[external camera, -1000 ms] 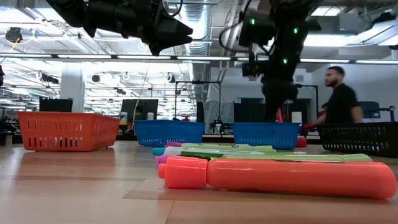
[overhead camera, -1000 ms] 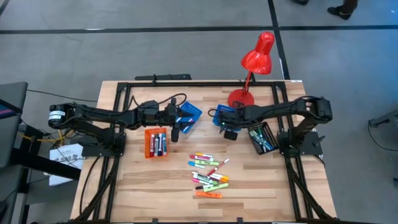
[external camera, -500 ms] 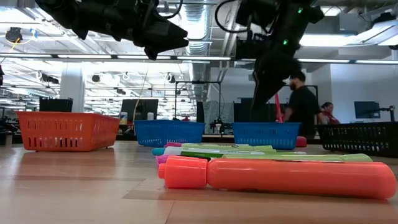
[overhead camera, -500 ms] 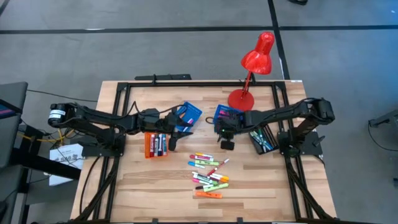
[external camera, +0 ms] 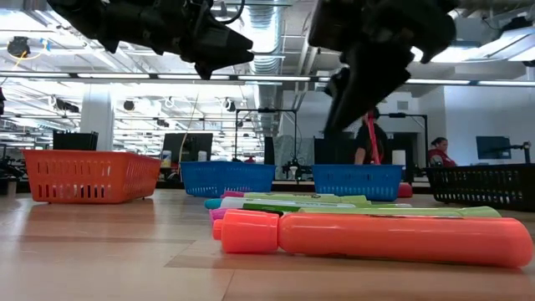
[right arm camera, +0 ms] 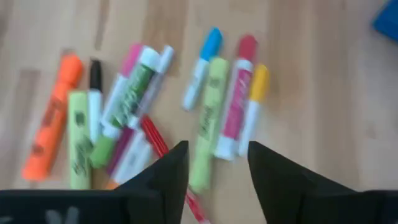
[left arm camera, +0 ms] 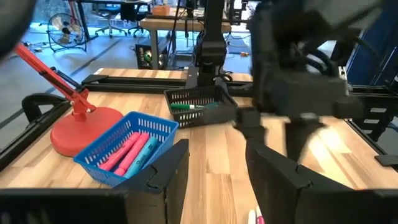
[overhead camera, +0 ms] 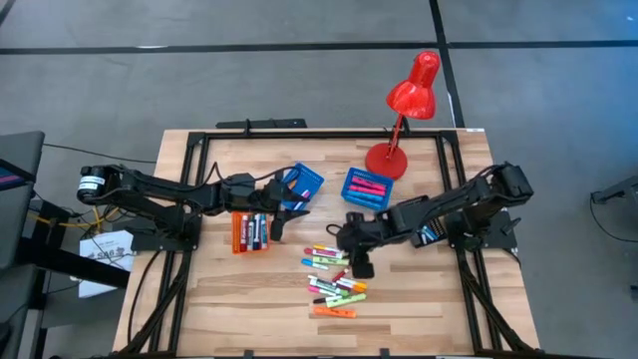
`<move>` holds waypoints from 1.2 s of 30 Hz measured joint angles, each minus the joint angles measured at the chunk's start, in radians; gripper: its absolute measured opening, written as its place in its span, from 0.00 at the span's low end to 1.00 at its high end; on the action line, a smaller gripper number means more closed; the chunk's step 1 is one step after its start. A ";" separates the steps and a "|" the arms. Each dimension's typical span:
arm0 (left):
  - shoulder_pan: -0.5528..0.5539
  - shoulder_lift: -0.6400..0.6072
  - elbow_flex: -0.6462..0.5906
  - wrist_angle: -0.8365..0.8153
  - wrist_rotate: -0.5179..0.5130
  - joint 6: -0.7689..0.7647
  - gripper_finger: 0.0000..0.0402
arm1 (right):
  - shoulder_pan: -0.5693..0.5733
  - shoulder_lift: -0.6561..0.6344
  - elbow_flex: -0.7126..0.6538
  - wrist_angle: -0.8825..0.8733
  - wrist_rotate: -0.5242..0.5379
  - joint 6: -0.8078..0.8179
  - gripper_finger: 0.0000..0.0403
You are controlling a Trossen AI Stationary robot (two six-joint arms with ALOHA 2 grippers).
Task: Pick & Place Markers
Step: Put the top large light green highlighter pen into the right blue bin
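Note:
Several markers in pink, green, blue, orange, yellow and red lie loose in a heap on the wooden table, near its near edge; they fill the low view and the right wrist view. My right gripper hangs open just above the heap's far right side, its fingers pointing down and touching nothing. My left gripper is open in the air between the orange tray and the heap, fingers apart. More markers lie in the trays.
An orange tray holding markers sits left of centre, with two blue trays beyond it; the right one holds pink and blue markers. A black tray lies under the right arm. A red desk lamp stands at the far edge. People move in the room behind.
My right gripper has swung from over the right blue tray toward the table's near edge, and now hangs over the marker heap. My left gripper has shifted a little toward the near edge and then kept still. The markers on the table have not moved.

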 joint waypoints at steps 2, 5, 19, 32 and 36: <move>0.000 0.000 0.000 0.007 0.000 0.000 0.39 | 0.014 0.024 -0.002 0.017 -0.001 0.050 0.42; 0.000 0.000 0.000 0.014 0.000 0.004 0.39 | 0.035 0.063 -0.002 0.043 0.000 0.109 0.44; 0.001 0.000 0.001 0.148 0.000 0.242 0.39 | 0.072 0.150 -0.002 0.049 0.125 0.232 0.40; 0.054 0.000 0.001 0.161 0.000 0.229 0.39 | 0.099 0.256 0.004 0.056 0.129 0.252 0.39; 0.053 0.000 0.001 0.161 0.000 0.228 0.39 | 0.085 0.252 0.002 0.053 0.122 0.235 0.34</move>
